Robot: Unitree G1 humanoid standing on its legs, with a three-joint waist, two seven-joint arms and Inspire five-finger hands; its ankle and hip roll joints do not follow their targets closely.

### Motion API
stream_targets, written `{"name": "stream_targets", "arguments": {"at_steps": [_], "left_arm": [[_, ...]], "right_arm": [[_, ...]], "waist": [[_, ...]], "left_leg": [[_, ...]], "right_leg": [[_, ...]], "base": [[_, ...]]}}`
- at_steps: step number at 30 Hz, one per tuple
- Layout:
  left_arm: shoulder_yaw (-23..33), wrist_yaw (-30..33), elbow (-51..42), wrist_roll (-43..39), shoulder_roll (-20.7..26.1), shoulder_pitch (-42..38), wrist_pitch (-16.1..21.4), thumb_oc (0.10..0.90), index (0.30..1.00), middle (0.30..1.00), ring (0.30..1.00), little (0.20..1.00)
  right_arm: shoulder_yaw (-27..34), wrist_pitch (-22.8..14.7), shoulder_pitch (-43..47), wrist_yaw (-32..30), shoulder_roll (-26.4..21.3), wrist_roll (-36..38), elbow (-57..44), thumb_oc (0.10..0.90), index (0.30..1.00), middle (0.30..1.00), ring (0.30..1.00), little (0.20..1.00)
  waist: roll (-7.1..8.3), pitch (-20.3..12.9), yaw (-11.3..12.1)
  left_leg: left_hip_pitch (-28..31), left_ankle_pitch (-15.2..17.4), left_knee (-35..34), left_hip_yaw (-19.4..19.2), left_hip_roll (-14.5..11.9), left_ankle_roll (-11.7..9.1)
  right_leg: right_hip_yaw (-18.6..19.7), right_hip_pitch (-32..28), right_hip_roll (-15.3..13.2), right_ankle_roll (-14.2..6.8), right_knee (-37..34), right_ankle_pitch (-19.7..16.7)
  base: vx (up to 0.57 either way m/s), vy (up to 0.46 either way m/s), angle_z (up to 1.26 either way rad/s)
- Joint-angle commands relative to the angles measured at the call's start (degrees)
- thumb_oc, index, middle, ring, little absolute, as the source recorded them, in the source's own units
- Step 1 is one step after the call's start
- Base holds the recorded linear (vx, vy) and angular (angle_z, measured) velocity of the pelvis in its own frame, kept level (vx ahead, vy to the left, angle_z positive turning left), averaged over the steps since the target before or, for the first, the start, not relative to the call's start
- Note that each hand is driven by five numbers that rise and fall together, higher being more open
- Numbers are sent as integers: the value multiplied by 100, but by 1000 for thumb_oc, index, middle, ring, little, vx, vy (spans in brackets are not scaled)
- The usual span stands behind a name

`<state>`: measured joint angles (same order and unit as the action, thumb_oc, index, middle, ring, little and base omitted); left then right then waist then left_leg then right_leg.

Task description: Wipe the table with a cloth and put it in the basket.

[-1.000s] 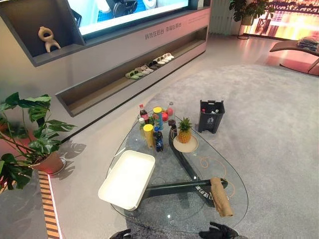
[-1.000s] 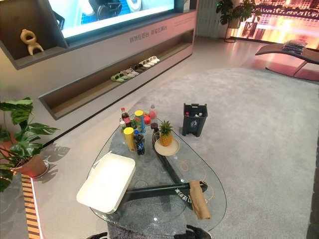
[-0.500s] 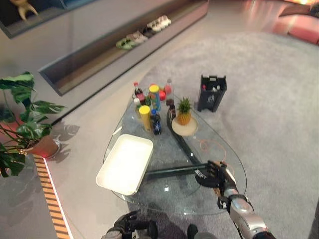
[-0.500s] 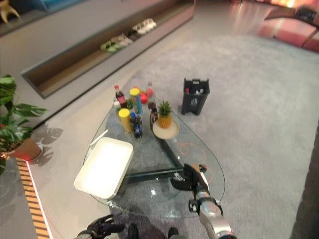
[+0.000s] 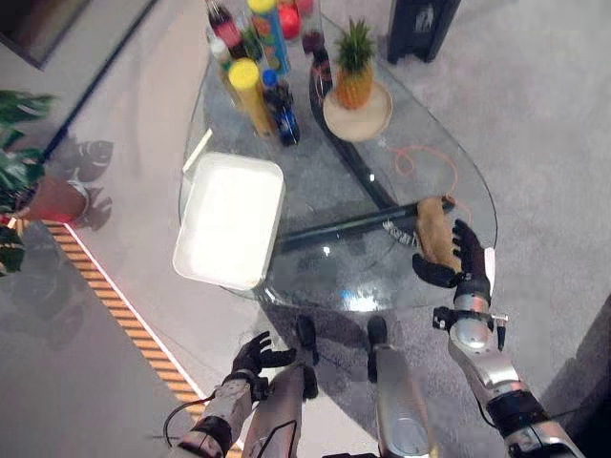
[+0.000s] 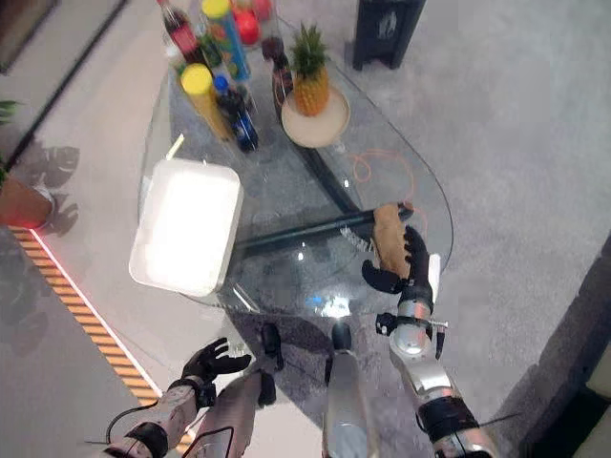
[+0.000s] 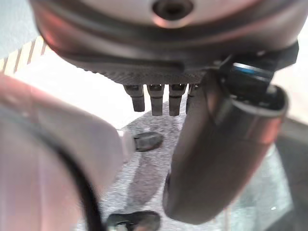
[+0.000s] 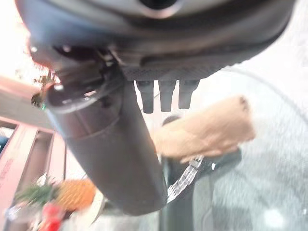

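Reaching for the cloth at the counter's near right edge

Surface first: a glass counter [image 5: 315,191], rounded and transparent, fills the middle of the left eye view, with a dark support beam visible through it. It stands on grey carpet [image 5: 535,114]; paler flooring runs down the left side, where a potted plant [image 5: 29,181] sits at the left edge.

A white tray [image 5: 229,219] lies left of centre on the glass, apparently the receptacle meant by the task; no woven basket can be made out. At the top of the frame stand bottles and cans [image 5: 253,57] in a cluster, and beside them a pineapple [image 5: 355,67] on a round plate [image 5: 358,113]. A dark bin [image 5: 420,29] stands on the carpet at the top right.

The cloth [image 5: 437,234], tan and rolled, lies on the glass at centre right, close to the edge, well apart from the tray. The right hand [image 5: 456,267] sits at its near end with fingers [image 8: 163,96] extended and spread, not closed on it; whether they touch the cloth cannot be told. Judgement: the hand is positioned for a grasp, wiping not yet begun.

The left hand [image 5: 256,353] hangs low at the bottom left, fingers relaxed and empty, idle.
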<state>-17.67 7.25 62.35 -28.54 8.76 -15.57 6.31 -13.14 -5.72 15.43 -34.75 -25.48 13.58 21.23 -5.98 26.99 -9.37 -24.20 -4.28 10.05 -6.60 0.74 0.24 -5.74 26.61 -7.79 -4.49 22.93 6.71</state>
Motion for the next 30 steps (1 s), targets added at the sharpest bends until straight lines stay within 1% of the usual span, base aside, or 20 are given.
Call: {"name": "stream_targets", "arguments": {"at_steps": [1,2,5,10,12,15,17,22,24,30], "left_arm": [[-158,169,-6,-251,-59,86,592,800,900,900,900,900],[-172,173,-13,-261,-61,81,599,800,900,900,900,900],[-235,162,-46,-329,-81,59,658,800,900,900,900,900],[-222,55,33,-382,-95,-19,821,800,900,900,900,900],[-244,19,27,-456,-90,-90,912,800,900,900,900,900],[-278,16,-6,-526,-81,-137,972,800,900,900,900,900],[-291,25,-32,-566,-47,-204,986,800,900,900,900,900],[-323,-6,-81,-550,6,-236,1001,800,900,900,900,900],[-364,-47,-117,-573,43,-239,1023,800,900,900,900,900],[-385,-57,-295,-594,53,-265,1042,800,900,900,900,900]], "right_arm": [[-88,-540,488,-959,-136,-607,-632,800,900,900,900,900],[-88,-514,515,-1023,-144,-652,-665,800,900,900,900,900],[-117,-356,722,-1486,-225,-904,-886,800,900,900,900,900],[-215,-49,977,-1756,-294,-922,-980,800,900,900,900,900],[-300,-3,1145,-1878,-349,-1017,-876,800,900,900,900,900],[-355,150,1322,-2047,-411,-1032,-792,800,900,900,900,900],[-382,242,1602,-2182,-518,-838,-576,800,900,900,900,900],[-391,383,1901,-2247,-628,-671,-380,800,900,900,900,900],[-413,524,2048,-2245,-707,-545,-307,800,900,900,900,900],[-413,620,2283,-2452,-777,-324,3,800,900,900,900,900]], "waist": [[28,-164,-52],[17,-141,-53],[-54,27,-64],[-105,210,-80],[-138,280,-69],[-176,280,-42],[-238,280,12],[-309,280,84],[-352,280,117],[-443,280,172]], "left_leg": [[-308,575,570,404,124,-107],[-333,570,579,404,129,-111],[-447,508,568,398,171,-122],[-610,445,582,384,207,-133],[-759,414,625,391,215,-136],[-930,400,674,390,219,-141],[-1190,394,771,400,230,-140],[-1491,404,930,451,249,-136],[-1683,410,1046,485,251,-134],[-1977,375,1090,496,251,-128]], "right_leg": [[-42,180,159,259,-184,-91],[-36,202,159,260,-182,-96],[17,318,182,262,-225,-156],[82,493,202,253,-266,-246],[125,647,207,252,-228,-280],[161,822,202,241,-188,-307],[201,1096,184,234,-97,-331],[269,1404,157,228,25,-345],[320,1621,132,219,121,-358],[430,1979,147,183,227,-387]], "base": [[-48,49,1],[-51,59,0],[-46,55,1],[-31,38,1],[0,0,0],[-9,-7,4],[-18,-26,9],[-2,-23,6],[16,-19,10],[6,-1,7]]}}
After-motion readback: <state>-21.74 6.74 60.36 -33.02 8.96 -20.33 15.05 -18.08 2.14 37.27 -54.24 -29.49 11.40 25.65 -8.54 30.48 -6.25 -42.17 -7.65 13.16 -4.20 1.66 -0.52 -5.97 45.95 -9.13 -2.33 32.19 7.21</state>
